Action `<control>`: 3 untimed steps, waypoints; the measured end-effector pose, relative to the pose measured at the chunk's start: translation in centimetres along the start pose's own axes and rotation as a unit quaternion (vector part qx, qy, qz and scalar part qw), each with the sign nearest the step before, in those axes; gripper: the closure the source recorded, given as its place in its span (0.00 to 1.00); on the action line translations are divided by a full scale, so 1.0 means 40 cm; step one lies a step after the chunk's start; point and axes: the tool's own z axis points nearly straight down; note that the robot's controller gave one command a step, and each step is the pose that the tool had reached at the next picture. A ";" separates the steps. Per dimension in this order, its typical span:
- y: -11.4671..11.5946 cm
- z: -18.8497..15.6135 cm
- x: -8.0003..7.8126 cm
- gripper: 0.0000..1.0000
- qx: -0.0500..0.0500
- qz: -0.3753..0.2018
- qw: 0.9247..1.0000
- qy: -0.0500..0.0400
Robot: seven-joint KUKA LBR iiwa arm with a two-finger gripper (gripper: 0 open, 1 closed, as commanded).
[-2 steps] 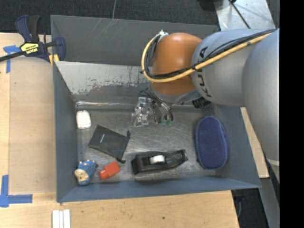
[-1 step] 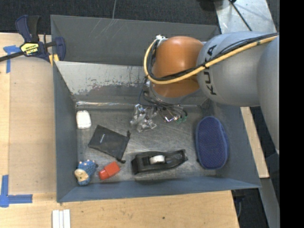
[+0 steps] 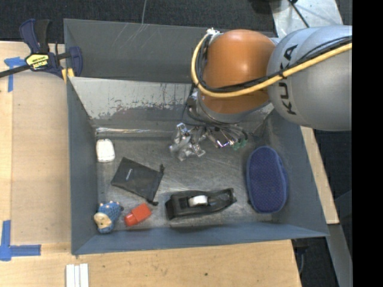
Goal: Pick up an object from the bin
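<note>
Pincer [image 3: 190,142] position comes first for you: it sits low inside the grey bin [image 3: 81,178], close to the back wall and roughly midway across, under the orange cover [image 3: 236,64] at the end of the arm [image 3: 311,82] that reaches in from the right. A yellow cable [image 3: 239,92] loops around that cover. You cannot tell from this angle whether the pincer is open or closed, and what lies directly below it looks like bare bin floor. The things nearest to it are a flat black pouch [image 3: 136,178], lying down and to the left of it, and a black tape dispenser [image 3: 200,203] with a white roll, lying towards the front wall almost straight below it in the view; both are apart from the pincer. To the right you see a dark blue oval brush [image 3: 266,179] resting against the right slope of the bin, near the dispenser's right end. On the left side a small white block [image 3: 105,150] lies by itself, just above the pouch's left corner. In the front left corner a little blue and tan toy figure [image 3: 106,216] lies just beside a small orange piece [image 3: 138,214], which is between the figure and the tape dispenser.
</note>
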 end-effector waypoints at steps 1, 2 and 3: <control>0.035 0.170 -0.051 1.00 -0.003 0.018 1.000 0.005; 0.042 -0.048 -0.057 1.00 0.000 0.023 1.000 -0.002; 0.130 0.162 -0.120 1.00 -0.003 0.045 0.999 0.006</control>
